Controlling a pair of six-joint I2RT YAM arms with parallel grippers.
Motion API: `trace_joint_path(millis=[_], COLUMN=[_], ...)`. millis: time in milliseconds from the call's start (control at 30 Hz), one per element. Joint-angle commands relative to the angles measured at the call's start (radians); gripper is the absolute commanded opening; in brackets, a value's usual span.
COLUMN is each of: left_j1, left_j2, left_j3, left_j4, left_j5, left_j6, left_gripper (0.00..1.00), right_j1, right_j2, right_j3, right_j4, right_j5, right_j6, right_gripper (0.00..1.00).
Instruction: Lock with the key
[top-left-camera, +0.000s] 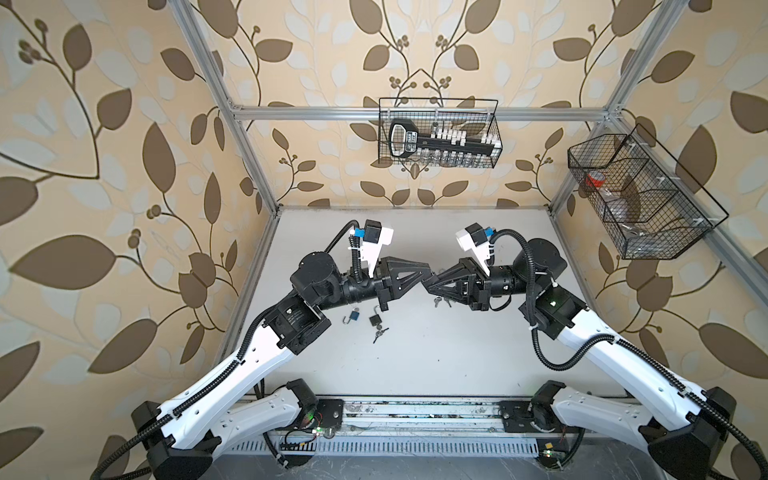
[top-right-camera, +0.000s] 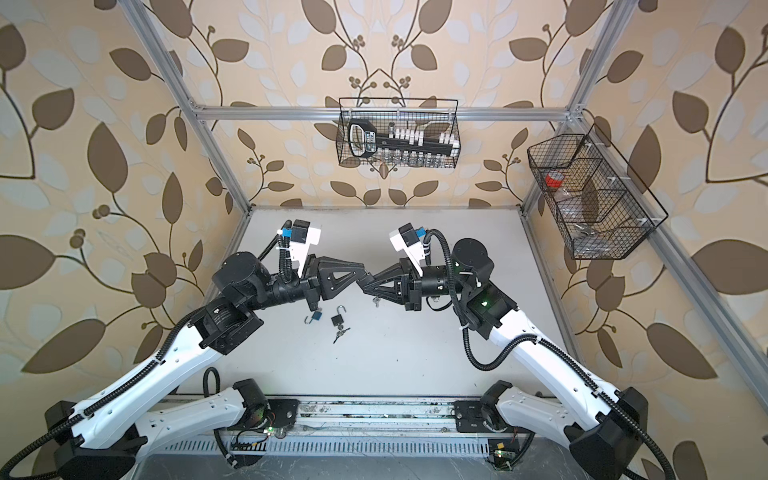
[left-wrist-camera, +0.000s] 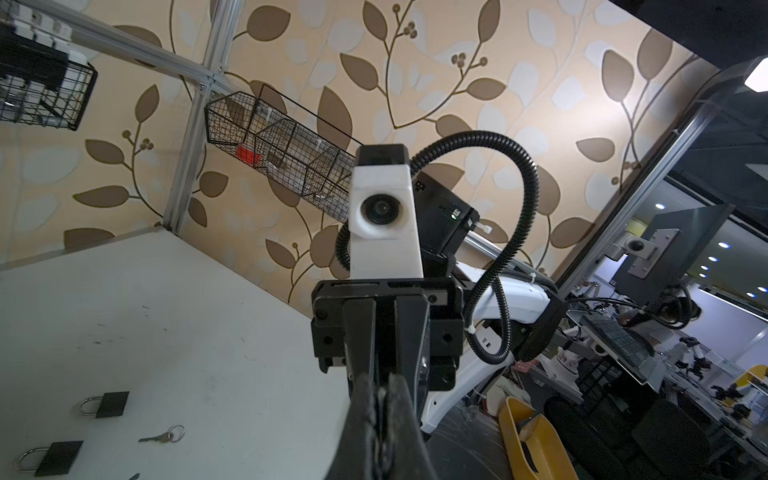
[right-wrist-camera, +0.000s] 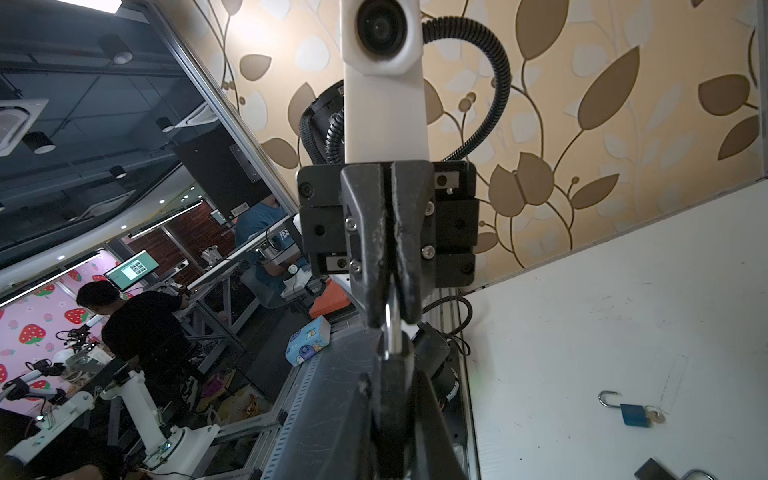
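Above the middle of the table my two grippers meet tip to tip in both top views. A black padlock (right-wrist-camera: 392, 395) sits between them. My right gripper (right-wrist-camera: 392, 386) (top-left-camera: 428, 286) is shut on its silver shackle. The dark body runs into my left gripper (left-wrist-camera: 381, 399) (top-left-camera: 434, 273), which is shut on it. The top views hide the padlock behind the fingers. A key on a ring (left-wrist-camera: 166, 436) lies on the table below. Whether a key sits in the held padlock cannot be told.
An open blue padlock (top-left-camera: 353, 316) and an open black padlock (top-left-camera: 375, 319) with keys (top-left-camera: 380, 332) lie on the table (top-left-camera: 415, 365) under the left arm. Two shut black padlocks (left-wrist-camera: 110, 404) (left-wrist-camera: 58, 457) lie near the key. Wire baskets (top-left-camera: 438, 133) (top-left-camera: 640, 195) hang on the walls.
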Motion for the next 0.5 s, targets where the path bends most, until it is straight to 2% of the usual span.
trace_joint_path(millis=[0,67,100,133,167,200,267,333,467], left_j1=[-0.07,-0.069,-0.069,-0.069,-0.069,-0.069,-0.069,-0.069,-0.069], left_j2=[0.025,-0.005,-0.013,-0.016,-0.017,-0.016,-0.013,-0.008,0.007], left_j3=[-0.013,0.015,0.029,0.047,0.066,0.081,0.106,0.12,0.165], left_j4=[-0.289,-0.278,-0.271,-0.265,-0.258,-0.256,-0.255,-0.267,-0.34], left_j5=[-0.007,-0.11,-0.15,-0.187,-0.22,-0.245,-0.292,-0.343,-0.487], left_j6=[0.07,0.074,0.073,0.074,0.078,0.08,0.09,0.1,0.092], left_gripper=[0.0,0.0,0.0,0.0,0.0,0.0,0.0,0.0,0.0], right_j1=[0.015,0.014,0.015,0.015,0.015,0.015,0.014,0.014,0.015], right_j2=[-0.028,-0.061,-0.073,-0.087,-0.098,-0.109,-0.135,-0.163,-0.209], right_j3=[0.072,0.021,0.002,-0.016,-0.034,-0.048,-0.082,-0.115,-0.177], right_j4=[0.065,-0.008,-0.046,-0.088,-0.13,-0.15,-0.195,-0.211,-0.206], right_j5=[0.078,0.106,0.123,0.14,0.159,0.17,0.215,0.271,0.431], right_j6=[-0.12,-0.215,-0.253,-0.298,-0.338,-0.364,-0.418,-0.453,-0.496], right_gripper=[0.0,0.0,0.07,0.16,0.33,0.43,0.55,0.59,0.61])
